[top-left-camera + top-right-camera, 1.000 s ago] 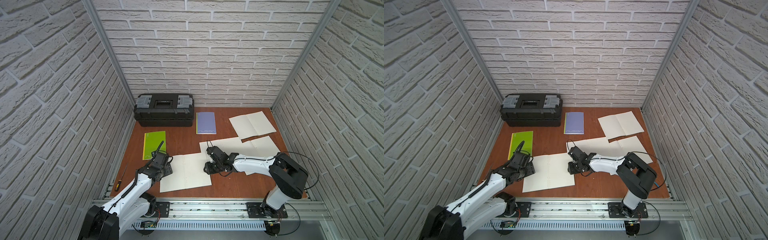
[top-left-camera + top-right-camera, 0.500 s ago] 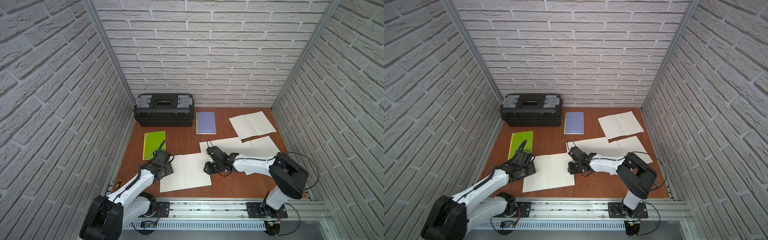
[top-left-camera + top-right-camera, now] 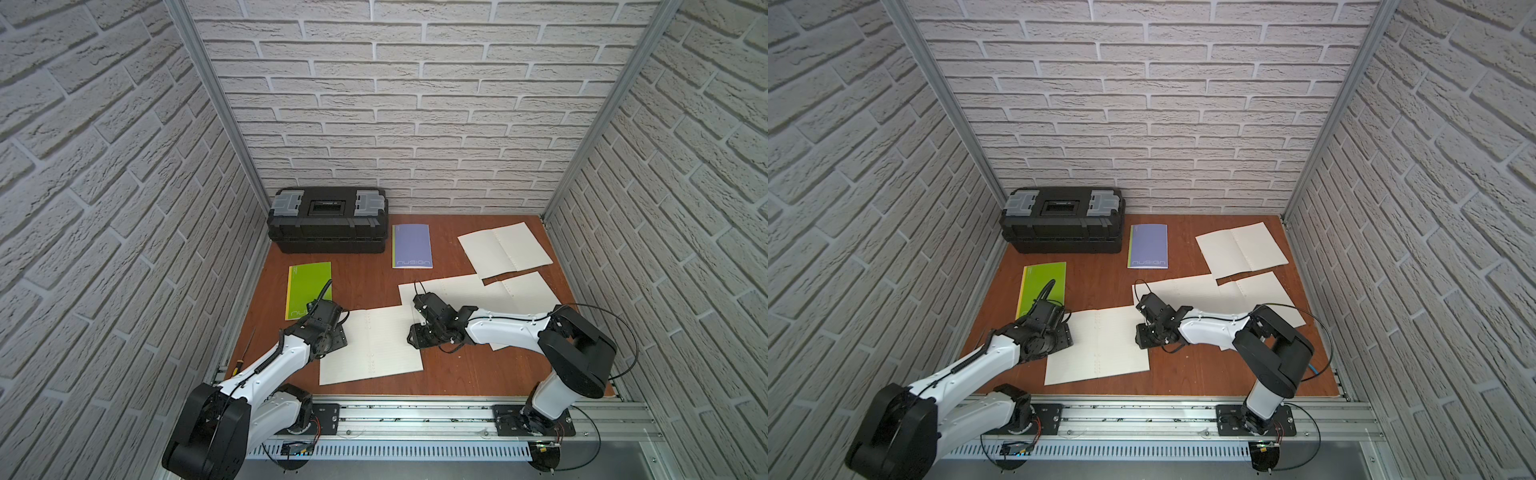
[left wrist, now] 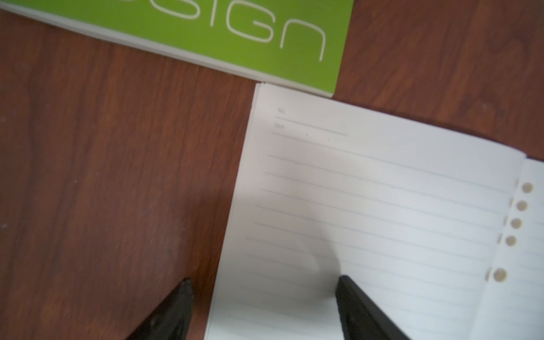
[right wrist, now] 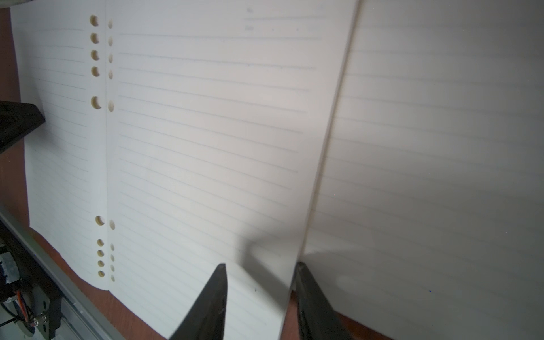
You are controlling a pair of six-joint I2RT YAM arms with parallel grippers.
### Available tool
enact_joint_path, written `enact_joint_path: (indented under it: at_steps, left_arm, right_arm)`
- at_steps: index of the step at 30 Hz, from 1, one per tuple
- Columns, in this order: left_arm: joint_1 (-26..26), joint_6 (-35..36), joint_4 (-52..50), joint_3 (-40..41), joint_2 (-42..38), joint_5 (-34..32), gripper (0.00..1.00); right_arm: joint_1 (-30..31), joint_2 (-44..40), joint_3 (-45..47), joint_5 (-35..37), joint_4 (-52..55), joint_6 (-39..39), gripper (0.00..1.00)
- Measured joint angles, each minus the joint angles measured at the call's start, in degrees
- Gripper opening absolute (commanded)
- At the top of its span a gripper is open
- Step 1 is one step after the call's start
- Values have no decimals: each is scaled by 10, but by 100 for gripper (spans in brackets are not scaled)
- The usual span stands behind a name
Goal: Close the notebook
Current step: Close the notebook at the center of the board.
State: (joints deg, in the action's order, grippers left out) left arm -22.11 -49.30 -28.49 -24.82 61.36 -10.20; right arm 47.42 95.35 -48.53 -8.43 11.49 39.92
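Top views first: out on the far left a screwdriver (image 3: 244, 354) lies along the edge of the counter (image 3: 457, 374). Next comes a closed green notebook (image 3: 308, 282), lying flat, and behind it a black toolbox (image 3: 328, 220) sits at the back.

Now the left tool (image 3: 337, 337). It is low at the near corner of the green cover. The left wrist view shows its jaws spread wide, one finger (image 4: 173, 312) over bare wood and the other over lined paper. They straddle the page's left edge with nothing held.

That page belongs to the notebook (image 3: 374, 345), lying open and flat at the front middle of the counter, punched holes running down its fold. Further back, a closed purple notebook (image 3: 411, 246) lies just beside the toolbox.

On to the right tool (image 3: 416, 338), down at the notebook's right edge. In the right wrist view its jaws are only narrowly apart, one finger over the page and the other right at the paper's edge. Nothing is pinched that I can see.

Beneath that arm a second open notebook (image 3: 453, 291) spreads out, its near corner meeting the notebook's right edge. A third open notebook (image 3: 505, 249) lies in the far right corner.
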Motion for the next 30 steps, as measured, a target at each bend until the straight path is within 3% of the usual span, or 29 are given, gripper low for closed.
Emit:
enact_joint_path:
  at_steps: [30]
  left_arm:
    - [10, -11, 70, 28, -34, 68, 77]
  right_arm:
    - [0, 0, 0, 0, 1, 2, 39]
